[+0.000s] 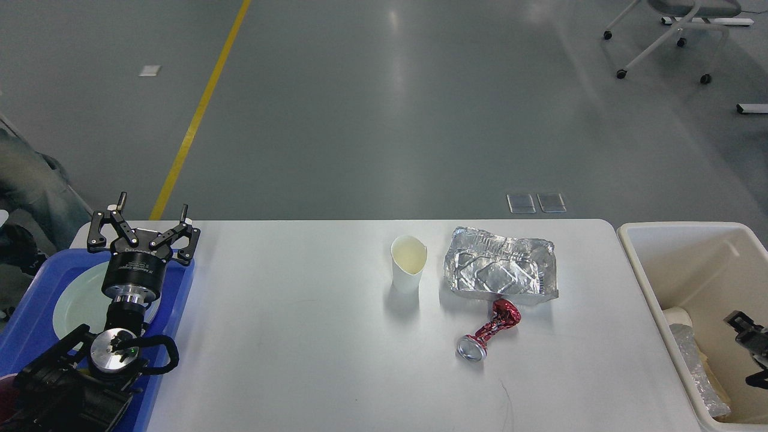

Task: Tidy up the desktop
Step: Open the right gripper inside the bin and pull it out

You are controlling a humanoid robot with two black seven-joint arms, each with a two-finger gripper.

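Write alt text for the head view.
A white desktop holds a paper cup, a crumpled foil tray and a crushed red can. The open left hand hovers over a blue tray; the right hand is above a cream bin.

My right gripper [751, 342] is cut off by the right picture edge over the cream bin [642, 264], so I cannot tell how its fingers stand. The bin and the blue tray [33, 300] both run off frame. My left arm hides part of the plate [75, 303].
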